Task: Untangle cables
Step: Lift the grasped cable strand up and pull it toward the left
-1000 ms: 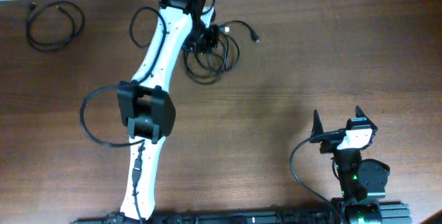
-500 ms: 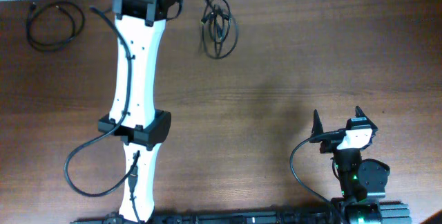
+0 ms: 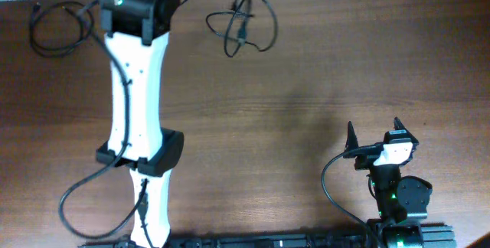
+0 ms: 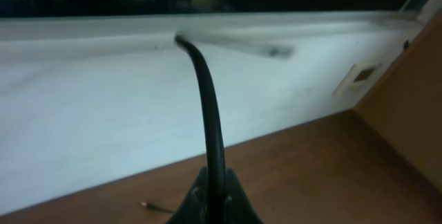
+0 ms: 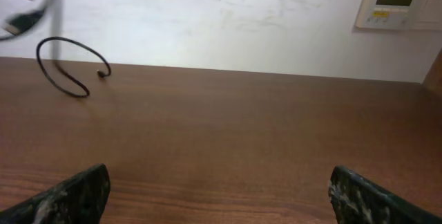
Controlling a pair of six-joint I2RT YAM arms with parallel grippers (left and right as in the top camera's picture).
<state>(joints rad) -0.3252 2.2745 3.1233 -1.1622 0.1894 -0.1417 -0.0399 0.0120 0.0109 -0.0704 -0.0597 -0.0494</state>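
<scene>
Black cord (image 4: 207,113) is clenched between the left fingers (image 4: 197,204) and rises from them against the pale wall. Overhead, the tangled cables (image 3: 243,24) hang in loose loops near the worktop's (image 3: 306,102) far edge, to the right of the left arm (image 3: 134,87). Another cable loop (image 3: 57,26) lies well apart at the far left corner. The right fingers (image 5: 76,196) are spread wide, holding nothing.
</scene>
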